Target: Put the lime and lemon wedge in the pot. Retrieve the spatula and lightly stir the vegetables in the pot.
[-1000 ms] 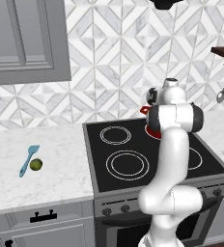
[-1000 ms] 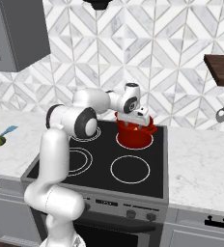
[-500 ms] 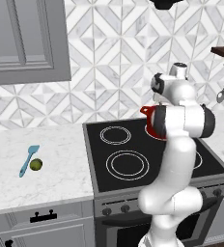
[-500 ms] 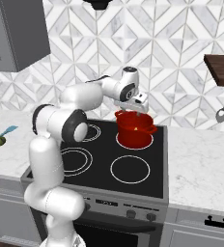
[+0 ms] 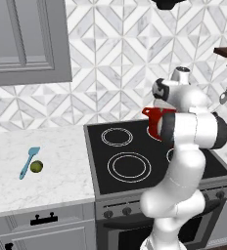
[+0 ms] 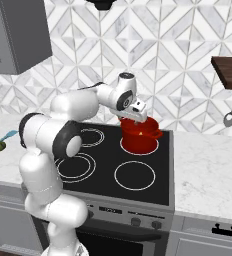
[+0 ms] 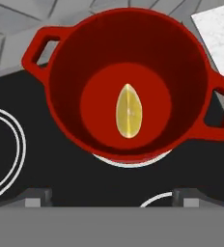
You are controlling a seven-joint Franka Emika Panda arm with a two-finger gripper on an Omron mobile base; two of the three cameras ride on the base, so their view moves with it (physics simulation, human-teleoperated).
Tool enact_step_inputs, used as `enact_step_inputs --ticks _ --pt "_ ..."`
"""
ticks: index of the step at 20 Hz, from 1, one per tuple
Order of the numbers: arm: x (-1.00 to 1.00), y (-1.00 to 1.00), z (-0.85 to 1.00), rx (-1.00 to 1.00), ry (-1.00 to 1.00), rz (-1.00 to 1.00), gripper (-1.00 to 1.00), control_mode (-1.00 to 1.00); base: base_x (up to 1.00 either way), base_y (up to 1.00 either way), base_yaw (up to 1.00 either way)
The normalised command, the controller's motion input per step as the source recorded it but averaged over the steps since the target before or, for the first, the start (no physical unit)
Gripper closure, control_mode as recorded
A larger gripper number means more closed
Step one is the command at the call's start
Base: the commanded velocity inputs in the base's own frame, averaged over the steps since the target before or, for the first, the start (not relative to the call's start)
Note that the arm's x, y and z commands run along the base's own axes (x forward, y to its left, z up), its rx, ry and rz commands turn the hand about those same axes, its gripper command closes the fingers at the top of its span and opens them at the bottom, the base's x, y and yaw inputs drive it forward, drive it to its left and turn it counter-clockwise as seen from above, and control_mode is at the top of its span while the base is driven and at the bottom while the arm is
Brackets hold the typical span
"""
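Observation:
The red pot (image 6: 138,140) stands on the stove's back right burner. Looking straight down in the hand view, the yellow lemon wedge (image 7: 128,111) lies loose on the floor of the pot (image 7: 65,87). My gripper (image 6: 137,111) hovers just above the pot's rim, open and empty, its tips (image 7: 111,198) wide apart. In the left base view my arm hides most of the pot (image 5: 153,119). On the left counter, the olive-green lime (image 5: 36,166) rests beside the light-blue spatula (image 5: 29,162). The lime (image 6: 0,145) and spatula (image 6: 5,137) sit at the far left edge of the right base view.
The black stovetop (image 6: 133,175) has free burners in front of and left of the pot. Metal utensils (image 6: 230,117) hang under a wooden shelf (image 6: 228,70) at the right. Marble counter (image 5: 47,171) flanks the stove, with a grey cabinet (image 5: 22,39) overhead.
The hand has lifted up out of the pot and now hangs above its rim with the jaws open. The lemon wedge stays inside the pot.

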Motion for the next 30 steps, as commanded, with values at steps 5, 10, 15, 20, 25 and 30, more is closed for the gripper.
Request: enact_step_inputs --ticks 5,10,15,20,25,30 --pt "-0.97 1.0 0.01 0.0 -0.03 0.04 -1.0 -1.0 0.0 0.0 0.0" --pt "-0.73 1.0 -0.11 0.0 0.0 0.17 -1.0 -1.0 0.0 0.0 0.0" --pt "-0.43 1.0 -0.22 0.0 0.0 0.26 -1.0 -1.0 0.0 0.0 0.0" --pt "-0.21 1.0 -0.26 -0.01 0.0 0.35 -1.0 -1.0 0.0 0.0 0.0" --pt "-0.06 1.0 -0.24 -0.08 -0.04 0.27 -1.0 -1.0 0.0 0.0 0.0" --pt "-0.01 1.0 -0.14 -0.16 -0.07 0.09 -1.0 -1.0 0.0 0.0 0.0"
